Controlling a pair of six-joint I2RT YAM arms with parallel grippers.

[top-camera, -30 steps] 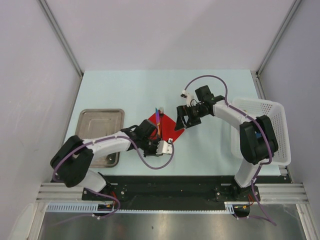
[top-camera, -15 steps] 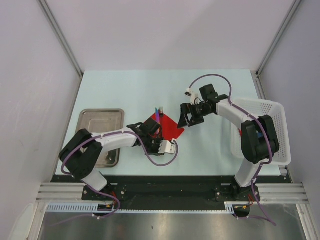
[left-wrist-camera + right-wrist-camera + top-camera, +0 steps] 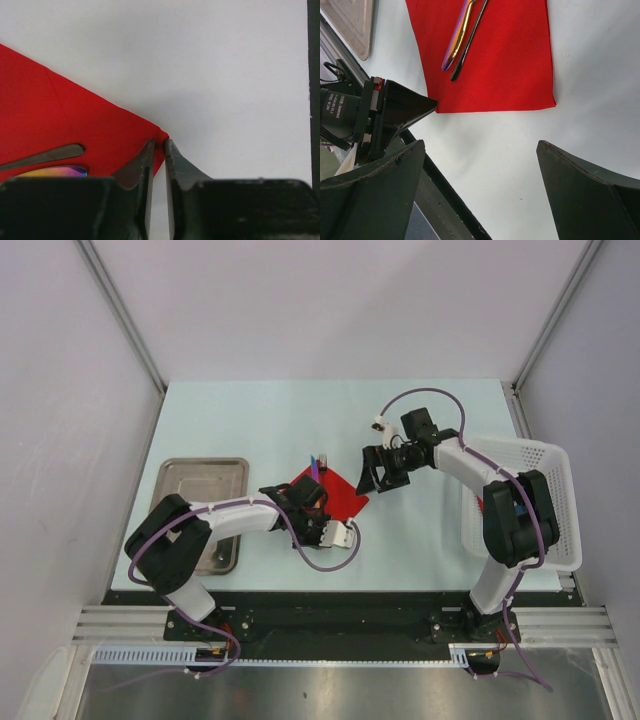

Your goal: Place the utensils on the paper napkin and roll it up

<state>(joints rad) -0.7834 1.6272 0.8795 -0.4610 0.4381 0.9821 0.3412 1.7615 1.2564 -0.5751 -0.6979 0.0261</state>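
The paper napkin (image 3: 343,496) lies flat as a red square on the table. Two slim utensils (image 3: 316,471) rest on it, one iridescent and one dark, their ends jutting past its far corner. In the left wrist view the handles of the utensils (image 3: 46,157) lie on the paper napkin (image 3: 60,120). My left gripper (image 3: 158,144) is low at the napkin's near corner, its jaws pinched on the very tip of the paper. My right gripper (image 3: 377,478) hovers open just right of the napkin, with bare table between its fingers (image 3: 580,195).
A metal tray (image 3: 200,490) sits at the left, beside my left arm. A white basket (image 3: 530,502) stands at the right edge, next to my right arm. The table's near edge (image 3: 445,200) runs in front of the napkin's near corner.
My left gripper has slid in to the napkin's near corner and narrowed onto it. My right gripper has backed off a little to the right, uncovering the napkin's right corner.
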